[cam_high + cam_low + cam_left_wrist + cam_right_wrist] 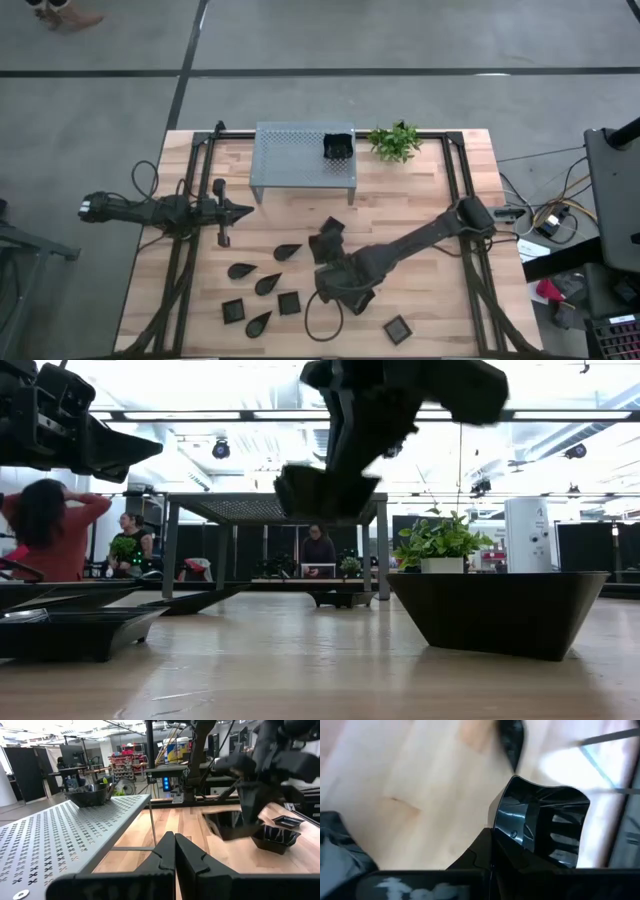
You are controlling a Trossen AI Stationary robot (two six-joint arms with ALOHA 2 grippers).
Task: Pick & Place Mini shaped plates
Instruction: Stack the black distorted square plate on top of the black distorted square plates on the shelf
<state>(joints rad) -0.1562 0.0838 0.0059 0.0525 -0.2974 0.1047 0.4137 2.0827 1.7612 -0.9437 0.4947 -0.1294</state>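
**Item: mini shaped plate, pinched by the rim and lifted**

Held piece: a glossy black wavy-edged square dish, clamped at one wall by the right gripper, whose fingers are closed on the rim. It is seen raised clear of the light wooden table, near the middle of it, in front of the grey perforated metal shelf.

Stock on shelf: one black dish, at the right end.

Stock on table: teardrop dishes and small squares scattered across the near half.

Handling, as judged: light, rigid, hard-glazed, therefore slippery and probably chip-prone. An upright wall is best gripped, jaws straddling it. Tilt under a one-sided pinch is to be expected.

Left gripper: fingers pressed together, empty, parked at the left, just beside the shelf.
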